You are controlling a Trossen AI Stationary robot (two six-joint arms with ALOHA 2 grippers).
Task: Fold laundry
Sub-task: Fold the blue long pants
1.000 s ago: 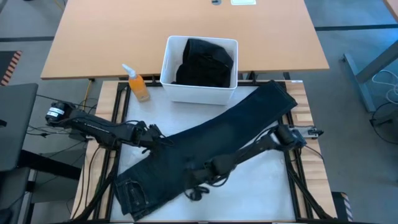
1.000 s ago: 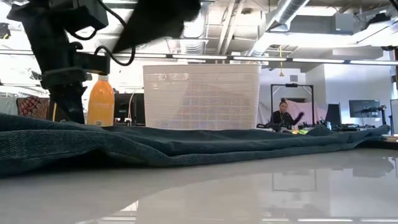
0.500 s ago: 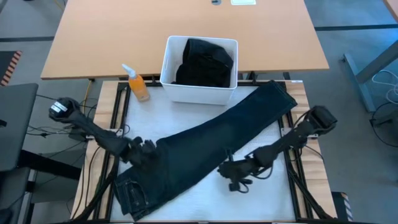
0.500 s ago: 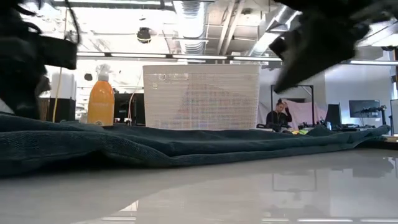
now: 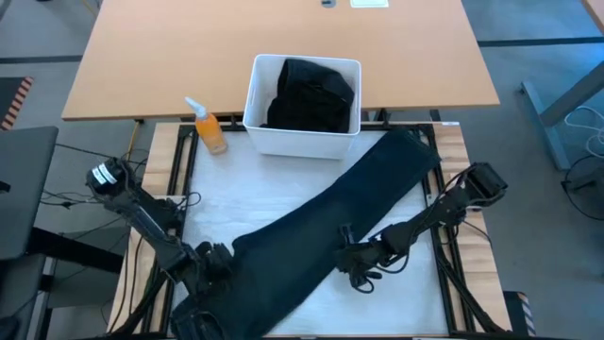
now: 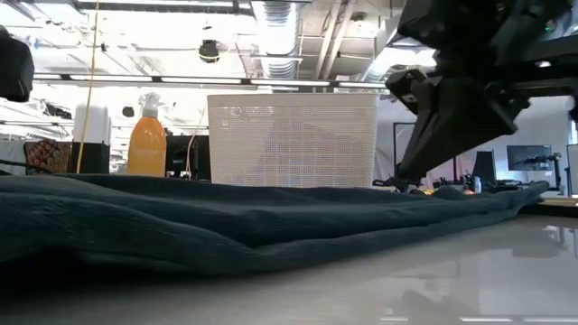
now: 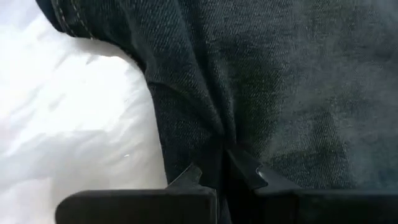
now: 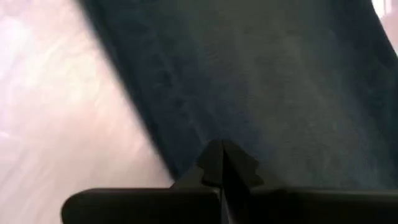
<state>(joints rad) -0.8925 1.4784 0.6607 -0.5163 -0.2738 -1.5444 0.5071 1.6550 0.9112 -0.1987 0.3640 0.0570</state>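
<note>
Dark navy trousers (image 5: 349, 217), denim, spread flat in a long diagonal band across the white table from its near left corner towards the far right, edge puckered; black clothing (image 5: 311, 94), bundled in a bin.

Matt, coarse-woven dark denim trousers (image 5: 363, 203) on a glossy white tabletop (image 5: 226, 203); perforated white plastic bin (image 5: 257, 104).

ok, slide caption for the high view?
Both grippers, left and right, shut, only the left holding the navy trousers stretched across the table.
</note>
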